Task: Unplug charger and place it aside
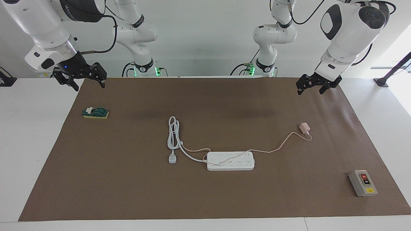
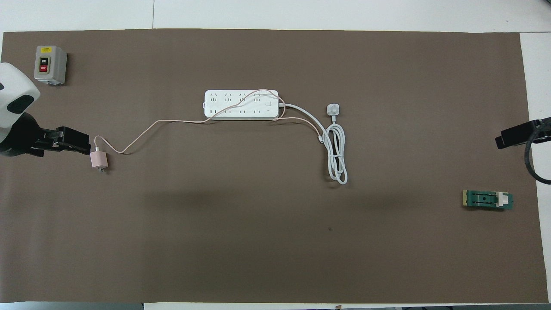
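Observation:
The charger (image 1: 304, 127) (image 2: 99, 160), a small pale pink cube, lies on the brown mat toward the left arm's end, out of the white power strip (image 1: 230, 160) (image 2: 241, 104). Its thin pink cable (image 1: 282, 142) trails across the strip's top. My left gripper (image 1: 311, 91) (image 2: 84, 146) hangs open in the air above the mat near the charger, holding nothing. My right gripper (image 1: 89, 86) (image 2: 504, 140) is raised and open over the mat's edge at the right arm's end, also empty.
A white three-pin plug (image 1: 172, 158) (image 2: 334, 109) with a coiled thick cord lies beside the strip. A green switch block (image 1: 95, 113) (image 2: 487, 199) rests at the right arm's end. A grey button box (image 1: 362, 183) (image 2: 50, 64) stands at the left arm's corner farthest from the robots.

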Robot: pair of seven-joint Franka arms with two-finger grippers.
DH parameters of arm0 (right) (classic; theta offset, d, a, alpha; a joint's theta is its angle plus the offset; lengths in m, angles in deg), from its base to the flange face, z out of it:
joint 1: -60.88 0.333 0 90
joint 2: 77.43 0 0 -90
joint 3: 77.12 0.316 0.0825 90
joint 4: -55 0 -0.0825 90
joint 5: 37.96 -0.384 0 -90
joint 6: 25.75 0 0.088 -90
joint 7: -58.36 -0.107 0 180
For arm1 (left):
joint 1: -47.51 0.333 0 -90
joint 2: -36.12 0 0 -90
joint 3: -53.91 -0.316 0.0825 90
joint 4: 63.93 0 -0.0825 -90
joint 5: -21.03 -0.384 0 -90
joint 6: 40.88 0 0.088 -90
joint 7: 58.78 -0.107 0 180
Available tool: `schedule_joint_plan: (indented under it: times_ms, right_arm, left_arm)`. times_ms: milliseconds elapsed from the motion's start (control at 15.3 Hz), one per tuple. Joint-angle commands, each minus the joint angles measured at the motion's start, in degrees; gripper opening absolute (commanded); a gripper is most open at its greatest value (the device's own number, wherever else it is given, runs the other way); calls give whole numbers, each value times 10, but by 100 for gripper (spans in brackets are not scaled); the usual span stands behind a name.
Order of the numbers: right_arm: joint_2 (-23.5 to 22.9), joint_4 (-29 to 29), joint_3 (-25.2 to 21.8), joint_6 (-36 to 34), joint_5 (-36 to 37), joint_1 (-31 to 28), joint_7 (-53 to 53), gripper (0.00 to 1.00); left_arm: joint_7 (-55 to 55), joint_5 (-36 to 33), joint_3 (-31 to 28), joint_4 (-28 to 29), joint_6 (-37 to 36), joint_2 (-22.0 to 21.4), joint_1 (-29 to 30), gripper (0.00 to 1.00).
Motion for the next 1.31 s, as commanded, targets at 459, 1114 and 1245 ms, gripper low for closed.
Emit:
schedule_joint_plan:
  times_ms: [459,1114,1245]
  right_arm:
    - [13,-13,14,17,26,-17,12,100]
    - [13,-11,13,16,24,-14,6,100]
    - [14,-11,13,16,24,-14,6,100]
  left_arm:
    - [11,-5,-7,16,16,-13,-11,100]
    - [11,-5,-7,14,16,-13,-10,100]
    - [11,-5,-7,14,15,-13,-10,100]
